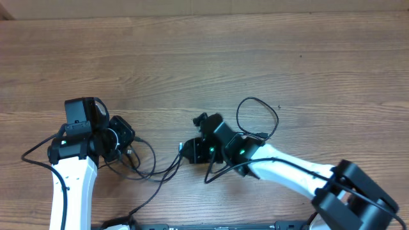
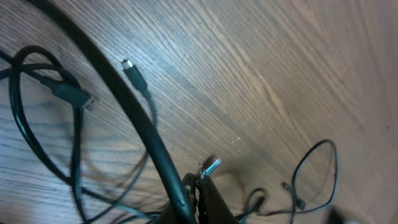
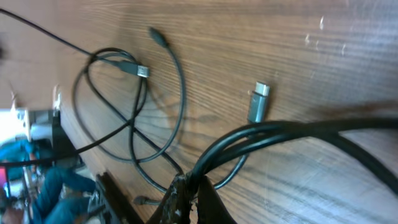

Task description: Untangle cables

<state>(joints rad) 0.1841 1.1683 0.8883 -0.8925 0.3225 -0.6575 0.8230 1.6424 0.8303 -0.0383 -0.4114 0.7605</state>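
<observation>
Looking down at the wood-grain table [image 1: 192, 57], the thin black cables [image 1: 153, 167] lie in loose, floppy loops between the two arms. One rounder loop [image 1: 277, 117] curls out just beside the right arm. Up close, the right gripper [image 3: 189, 186] is clamped tight on a pair of smooth, rubbery cords that arc off to the right. On the wood near them lies a grey plug [image 3: 259, 102] with a silvery tip, and a flat metal-ended plug [image 3: 138, 70] sits across another loop. The left gripper [image 2: 200, 186] is pinched closed too, with one cord running straight into its fingertips. A small shiny plug tip [image 2: 211, 167] pokes out right there.
</observation>
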